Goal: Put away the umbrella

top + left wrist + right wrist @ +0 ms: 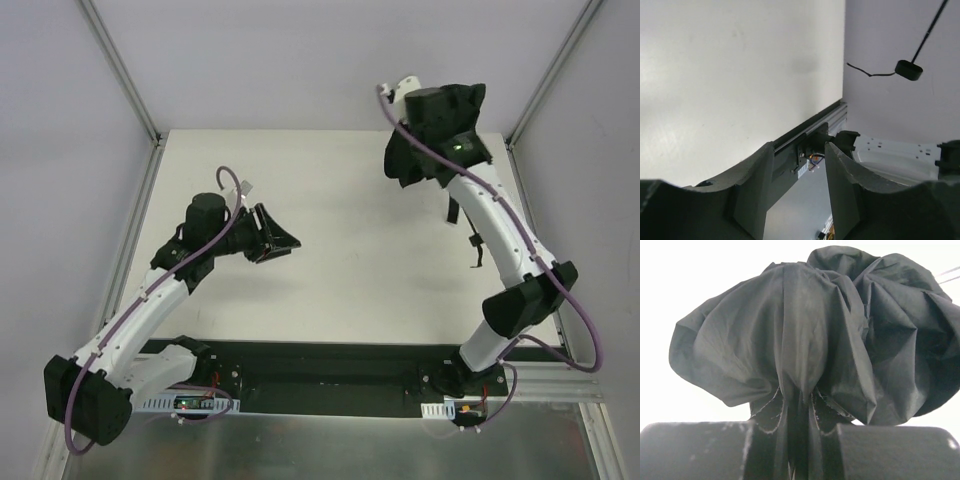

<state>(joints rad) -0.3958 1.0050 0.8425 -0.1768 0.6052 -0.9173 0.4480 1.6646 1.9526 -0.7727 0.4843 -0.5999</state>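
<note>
My right fingers (872, 450) are pinched tight on the umbrella (805, 340). In the right wrist view the black fabric is squeezed into the narrow gap btwn the two pads, w/ a frayed hem edge showing just above them, then it balloons out in crumpled folds toward 12 o'clock and fills most of that view. In the top view this grip sits toward 1 o'clock over the white surface (340, 210), near the far right corner. The cloth bundle is up at my wrist, and thin dark bits of the umbrella hang toward 6 o'clock beside my forearm; can't tell there if any of it touches the surface. My left fingers (752, 185) are spread w/ nothing btwn them. In the top view they're at approx. 9 o'clock over the surface, pointing toward 3 o'clock, well apart from the umbrella. From the left wrist cam the small black knob handle (908, 70) shows at approx. 1 o'clock from those fingers, hanging against the pale wall. The thin shaft (932, 27) runs up from it toward 1 o'clock, and the wrist cord (867, 73) trails off the knob toward 9 o'clock.
</note>
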